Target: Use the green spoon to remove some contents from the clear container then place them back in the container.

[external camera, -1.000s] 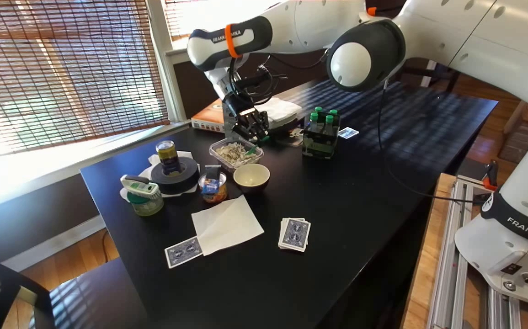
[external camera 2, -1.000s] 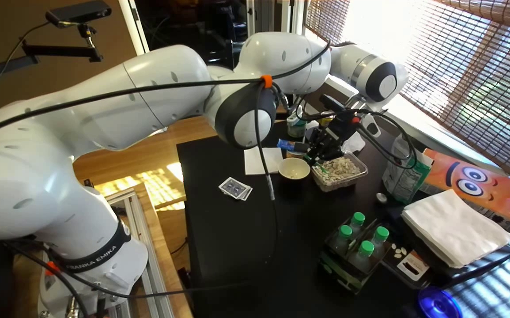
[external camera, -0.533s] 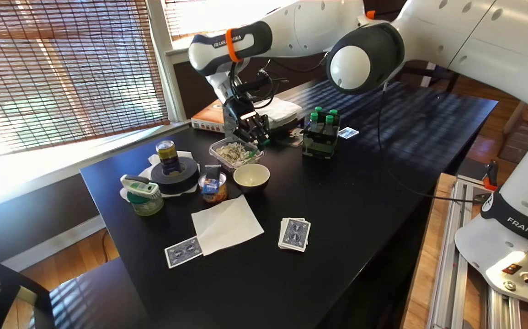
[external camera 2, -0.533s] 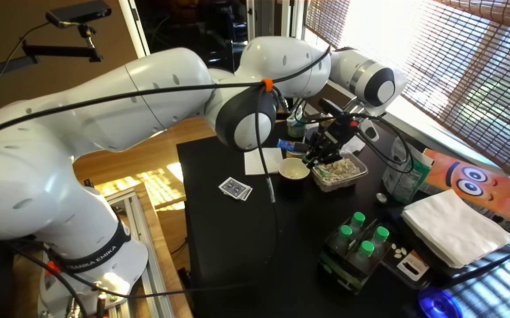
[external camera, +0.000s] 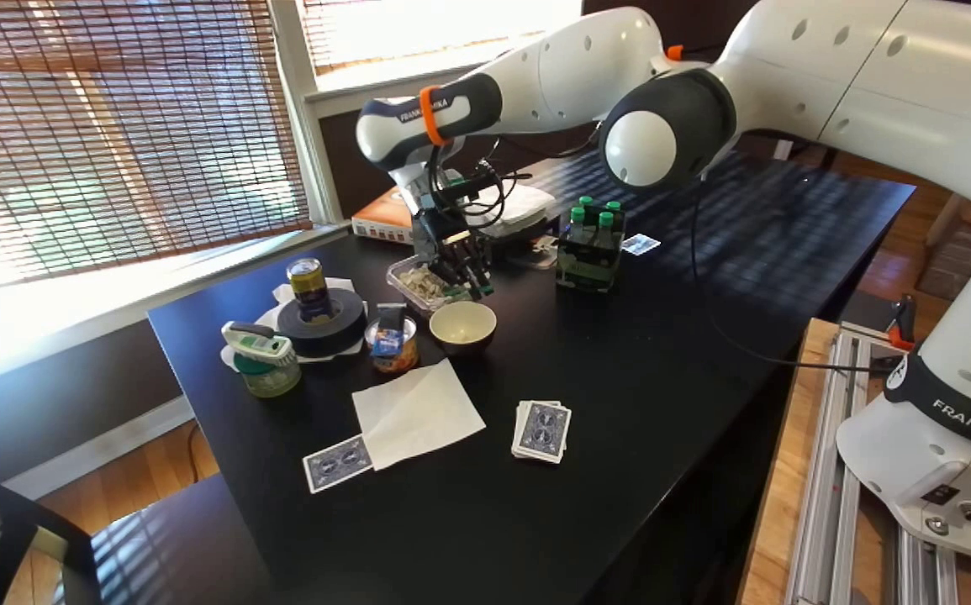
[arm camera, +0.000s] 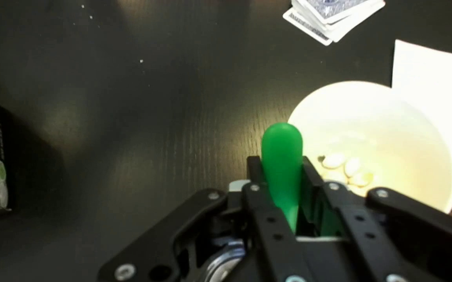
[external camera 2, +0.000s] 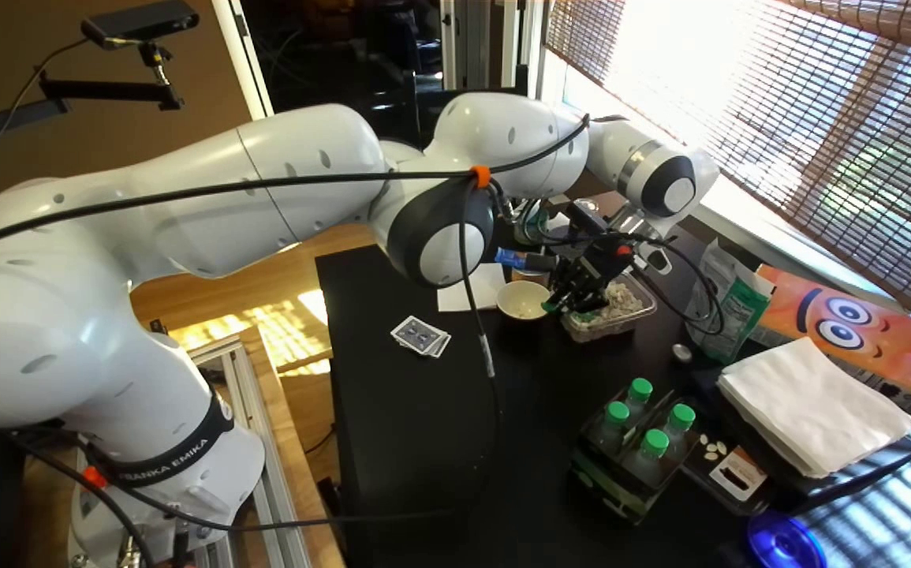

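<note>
My gripper (arm camera: 282,172) is shut on the green spoon (arm camera: 282,145); its rounded handle end sticks out past the fingertips. In both exterior views the gripper (external camera: 468,273) (external camera 2: 569,296) is low over the near side of the clear container (external camera: 405,284) (external camera 2: 621,325), beside the bowl. The container holds pale, lumpy contents (external camera 2: 623,298), partly hidden by the gripper. Green of the spoon (external camera 2: 551,306) shows at the fingertips. The spoon's scoop end is mostly hidden, so I cannot tell how deep it sits. The container is not recognizable in the wrist view.
A pale bowl (external camera: 462,321) with a few light pieces stands right beside the container. A carrier of green-capped bottles (external camera 2: 636,450), a can with a blue packet (external camera: 392,340), paper (external camera: 418,412), cards (external camera: 542,430), a bag (external camera 2: 727,308) and an orange box (external camera 2: 857,323) are around.
My gripper has moved down with the spoon, closer to the container and the bowl's rim. It now covers more of the contents. Container and bowl look nearly unmoved.
</note>
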